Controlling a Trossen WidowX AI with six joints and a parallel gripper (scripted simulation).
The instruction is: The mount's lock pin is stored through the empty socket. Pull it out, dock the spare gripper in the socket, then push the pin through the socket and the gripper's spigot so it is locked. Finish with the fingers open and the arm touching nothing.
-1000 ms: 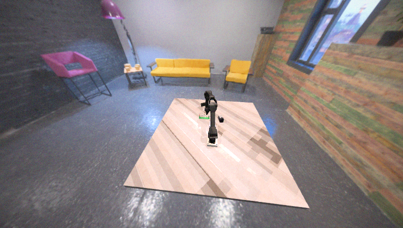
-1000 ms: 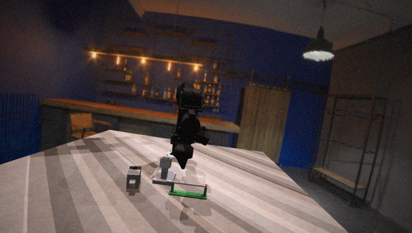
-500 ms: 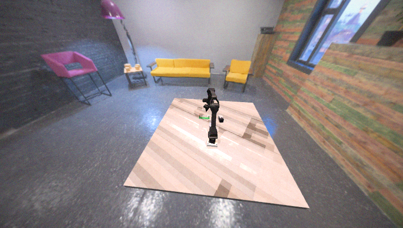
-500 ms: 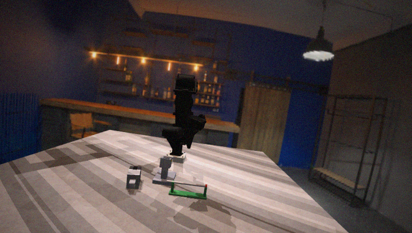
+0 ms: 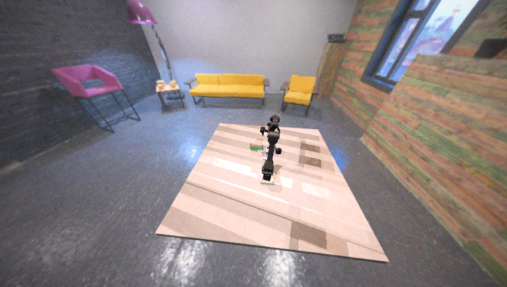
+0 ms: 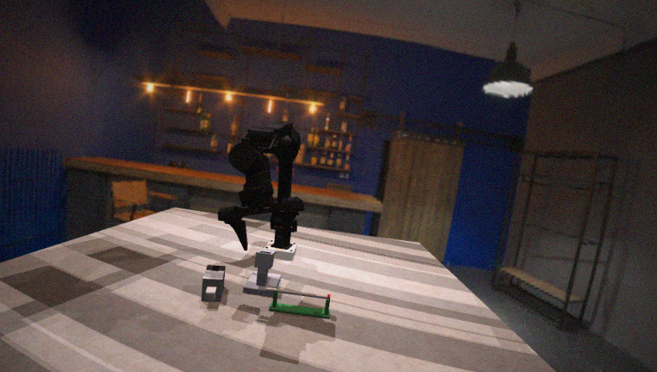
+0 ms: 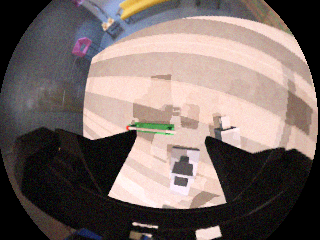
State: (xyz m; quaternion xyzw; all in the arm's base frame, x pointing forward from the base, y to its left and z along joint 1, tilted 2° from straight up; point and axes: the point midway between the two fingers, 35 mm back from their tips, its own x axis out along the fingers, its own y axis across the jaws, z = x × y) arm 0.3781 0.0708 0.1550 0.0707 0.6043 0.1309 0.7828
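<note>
My gripper (image 7: 171,135) is open and empty, above the table near the mount. The lock pin (image 6: 301,293) (image 7: 150,131), a pale rod with a red end, lies across the two posts of the green rack (image 6: 299,311) (image 5: 256,148). Its red end is away from the mount. The grey mount (image 6: 262,273) (image 7: 183,169) stands on a flat base with its socket on top; no pin shows through it. The spare gripper (image 6: 213,280) (image 5: 278,150) is a separate dark and grey block with a pale square end, beside the mount. Its fine details are too small to tell.
The table (image 5: 231,199) (image 6: 161,336) carries everything. The arm's white base plate (image 5: 266,181) (image 6: 287,251) is behind the mount in the exterior view. The rack and the spare gripper stand on opposite sides of the mount.
</note>
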